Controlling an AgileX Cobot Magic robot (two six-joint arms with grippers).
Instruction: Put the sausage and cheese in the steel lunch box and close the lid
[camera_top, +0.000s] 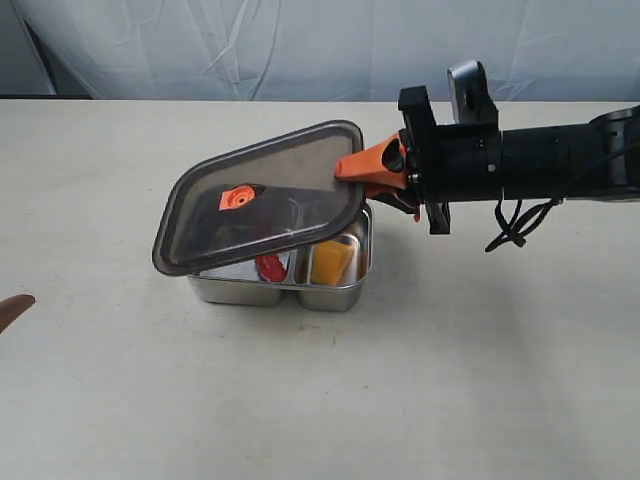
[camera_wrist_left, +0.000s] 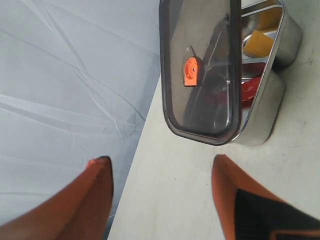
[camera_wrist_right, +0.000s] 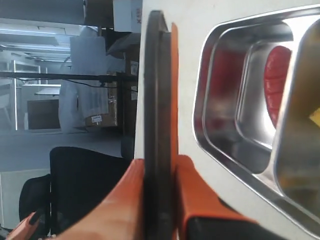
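The steel lunch box (camera_top: 255, 291) stands on the table with the red sausage (camera_top: 272, 266) in its left compartment and the yellow cheese (camera_top: 332, 262) in its right one. The dark translucent lid (camera_top: 260, 200) with its orange valve tab (camera_top: 236, 197) hangs tilted over the box, its left end lower. My right gripper (camera_top: 357, 168) is shut on the lid's right edge (camera_wrist_right: 157, 100), one finger on each face. My left gripper (camera_wrist_left: 162, 167) is open and holds nothing, well to the left of the box (camera_wrist_left: 272, 95). From there the lid (camera_wrist_left: 200, 70), cheese (camera_wrist_left: 257, 42) and sausage (camera_wrist_left: 250, 90) all show.
The beige table (camera_top: 320, 400) stretches around the box, with a white cloth backdrop (camera_top: 250, 45) behind its far edge. One left fingertip (camera_top: 15, 308) shows at the left border. The right arm (camera_top: 540, 165) and its loose cable (camera_top: 510, 225) reach in from the right.
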